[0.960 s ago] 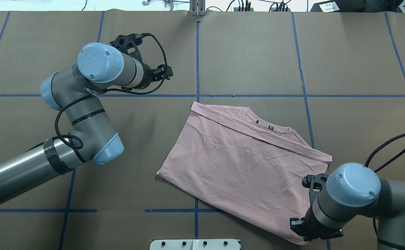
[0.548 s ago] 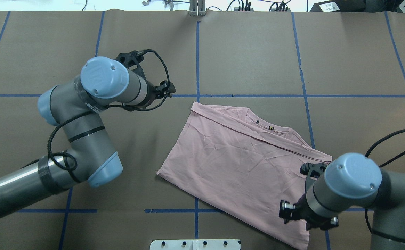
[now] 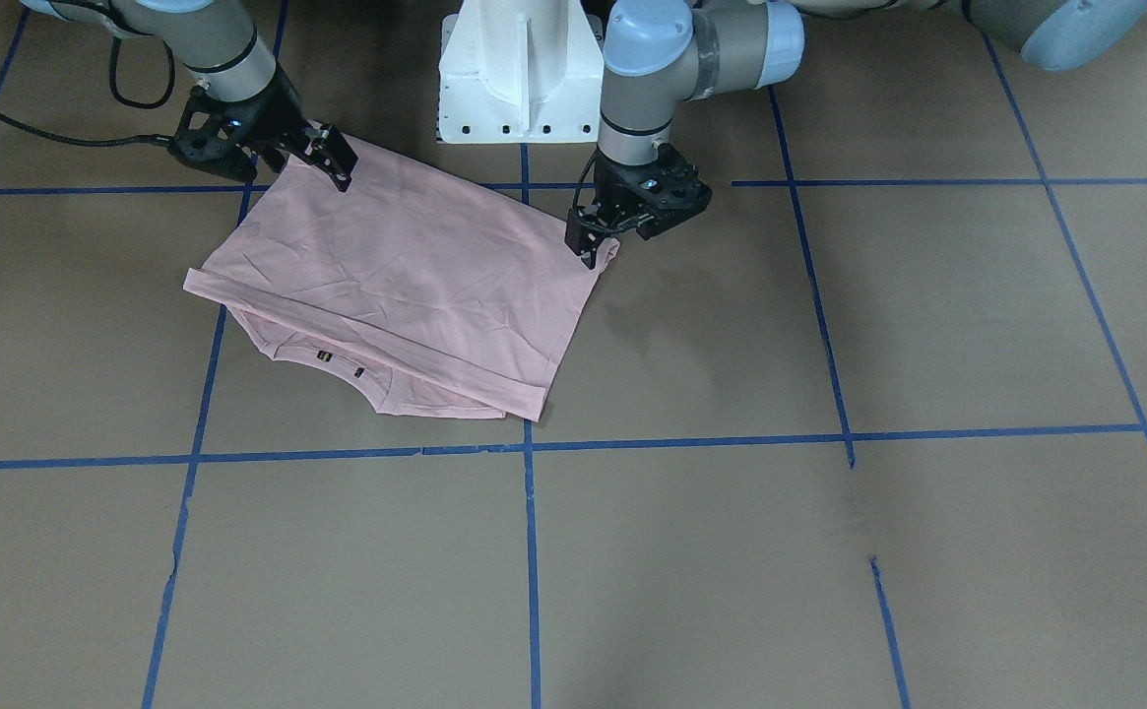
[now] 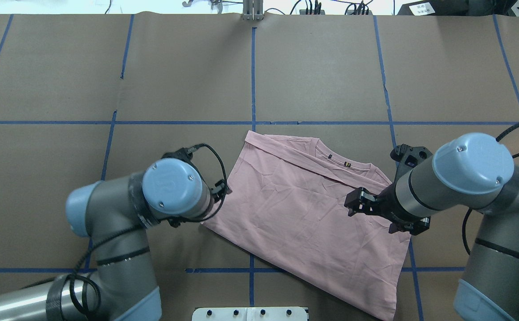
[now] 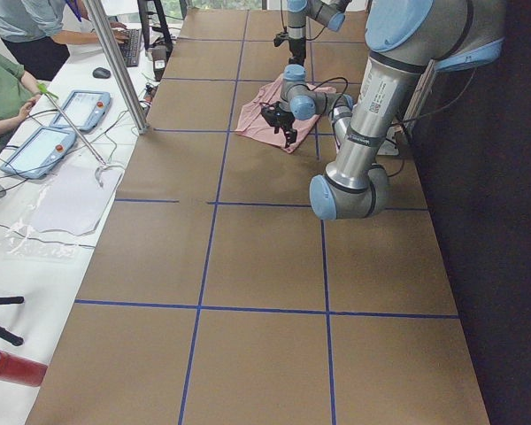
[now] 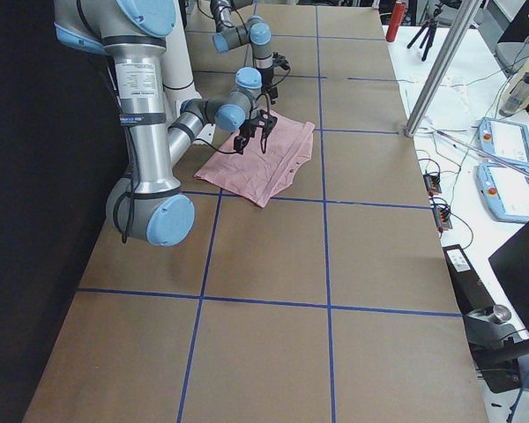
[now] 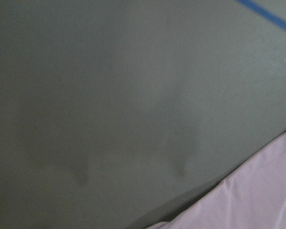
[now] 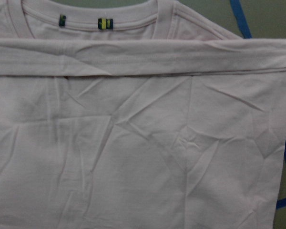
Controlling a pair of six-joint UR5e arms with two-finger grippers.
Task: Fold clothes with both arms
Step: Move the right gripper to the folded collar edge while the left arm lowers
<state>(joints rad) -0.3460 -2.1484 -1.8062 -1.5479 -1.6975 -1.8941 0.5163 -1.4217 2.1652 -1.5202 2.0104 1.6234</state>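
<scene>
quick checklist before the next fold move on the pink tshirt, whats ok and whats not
1. T-shirt lying flat, folded once: ok.
2. Left gripper at the shirt's corner: ok.
3. Left gripper holding cloth: no.
4. Right gripper open: ok.
5. Right gripper down on an edge: not ok, it hangs above the cloth.
6. Grippers well apart from each other: ok.
</scene>
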